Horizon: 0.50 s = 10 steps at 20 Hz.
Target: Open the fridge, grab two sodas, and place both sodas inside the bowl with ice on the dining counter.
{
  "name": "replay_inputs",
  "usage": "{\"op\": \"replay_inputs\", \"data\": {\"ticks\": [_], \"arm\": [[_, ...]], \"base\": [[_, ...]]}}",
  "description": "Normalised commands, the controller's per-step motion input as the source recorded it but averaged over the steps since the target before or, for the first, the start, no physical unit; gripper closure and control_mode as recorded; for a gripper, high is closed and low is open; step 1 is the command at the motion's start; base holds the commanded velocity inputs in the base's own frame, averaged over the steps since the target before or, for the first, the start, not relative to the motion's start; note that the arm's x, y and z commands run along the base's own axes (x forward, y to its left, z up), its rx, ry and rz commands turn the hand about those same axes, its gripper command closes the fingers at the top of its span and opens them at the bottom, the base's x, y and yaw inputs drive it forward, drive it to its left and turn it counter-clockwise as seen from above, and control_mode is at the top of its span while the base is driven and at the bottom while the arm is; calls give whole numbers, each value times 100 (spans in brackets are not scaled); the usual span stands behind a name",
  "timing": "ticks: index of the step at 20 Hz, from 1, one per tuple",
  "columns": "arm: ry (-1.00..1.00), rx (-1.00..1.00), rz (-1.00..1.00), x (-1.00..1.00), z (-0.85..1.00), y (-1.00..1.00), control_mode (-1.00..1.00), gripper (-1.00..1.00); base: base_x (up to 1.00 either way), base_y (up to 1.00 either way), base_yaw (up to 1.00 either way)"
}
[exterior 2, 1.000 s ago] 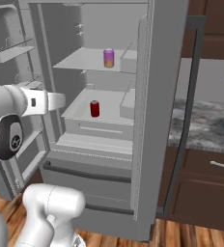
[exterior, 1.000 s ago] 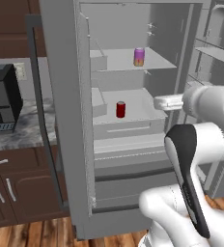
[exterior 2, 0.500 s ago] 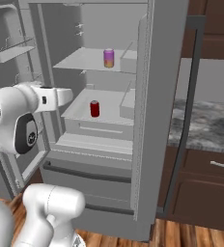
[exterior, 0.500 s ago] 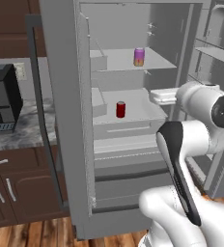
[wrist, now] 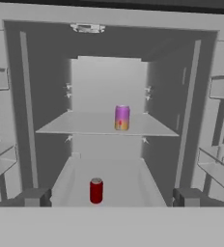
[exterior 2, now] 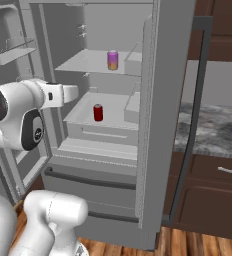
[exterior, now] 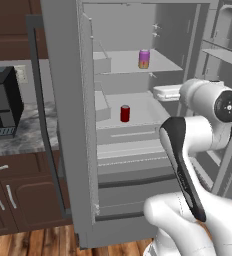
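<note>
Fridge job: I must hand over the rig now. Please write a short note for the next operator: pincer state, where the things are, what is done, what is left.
Pincer: open, holding nothing, facing into the fridge from outside it.
Fridge: both doors open.
Purple soda can: upright on the upper shelf.
Red soda can: upright on the shelf below, nearer the pincer.
Done: fridge opened.
Left: grab both cans and place them in the bowl with ice on the dining counter.

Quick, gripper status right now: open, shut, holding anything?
Gripper: open, holding nothing, facing the small red cylindrical can on the lower shelf.
</note>
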Motion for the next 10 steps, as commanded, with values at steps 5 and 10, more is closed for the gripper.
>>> {"op": "replay_inputs", "data": {"ticks": [5,10], "arm": [[6,0,0,24,5,0,-100,-100],[3,0,0,32,6,0,-100,-100]], "base": [[0,0,0],[0,0,0]]}}
